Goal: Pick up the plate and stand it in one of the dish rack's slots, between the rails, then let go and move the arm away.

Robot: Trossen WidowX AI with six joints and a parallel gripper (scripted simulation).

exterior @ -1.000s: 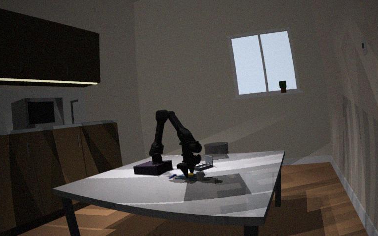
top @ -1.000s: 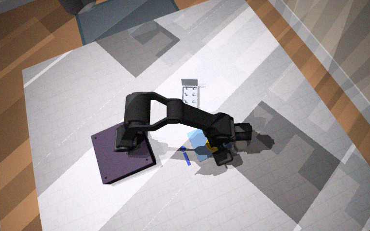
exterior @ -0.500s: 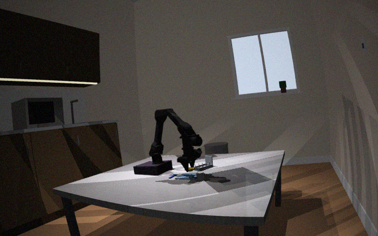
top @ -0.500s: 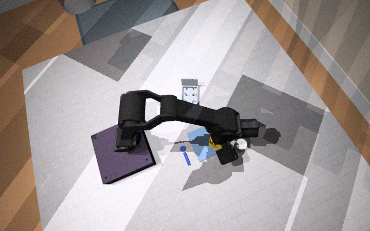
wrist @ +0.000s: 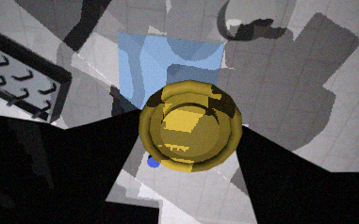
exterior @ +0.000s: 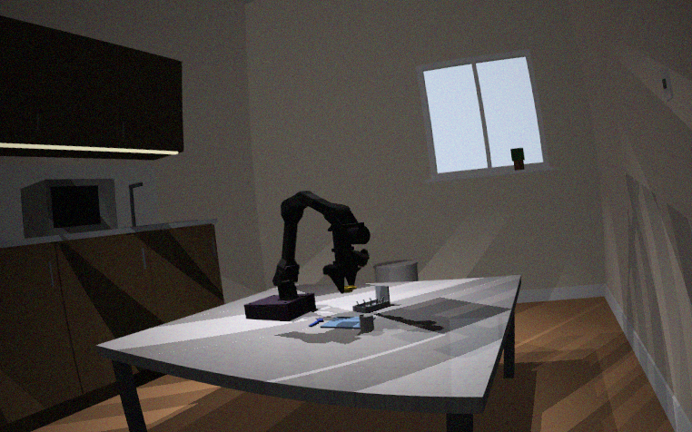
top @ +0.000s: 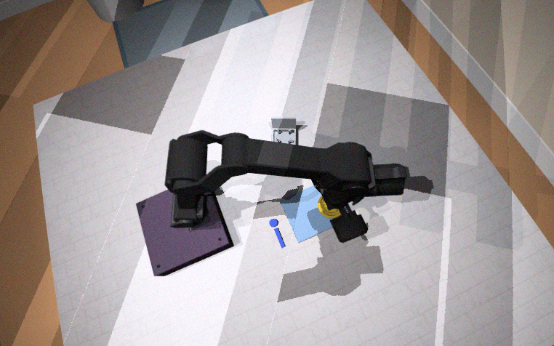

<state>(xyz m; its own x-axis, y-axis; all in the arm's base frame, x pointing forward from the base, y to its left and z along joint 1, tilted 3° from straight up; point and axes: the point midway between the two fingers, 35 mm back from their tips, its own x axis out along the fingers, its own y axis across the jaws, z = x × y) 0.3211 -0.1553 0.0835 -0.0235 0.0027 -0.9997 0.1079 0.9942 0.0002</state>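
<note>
Plate [top: 324, 210] [exterior: 350, 288] [wrist: 190, 127], yellow, clamped at its rim between the fingers of the gripper [top: 347, 211] [exterior: 346, 287] [wrist: 189, 123]; held above the table [top: 175, 310] [exterior: 418, 376] [wrist: 305, 71], clear of its surface. Blue mat [top: 304, 223] [exterior: 339, 322] [wrist: 140, 61] lies flat below. Dish rack [top: 284, 129] [exterior: 371, 307] [wrist: 61, 101] stands apart from plate, away from the table edges; plate outside its slots. Grey cup [exterior: 367, 323] [wrist: 253, 16] beside mat. Blue bar [top: 279, 238] [exterior: 315, 322] on mat's other side, toward the purple base [top: 158, 240] [exterior: 268, 311].
</note>
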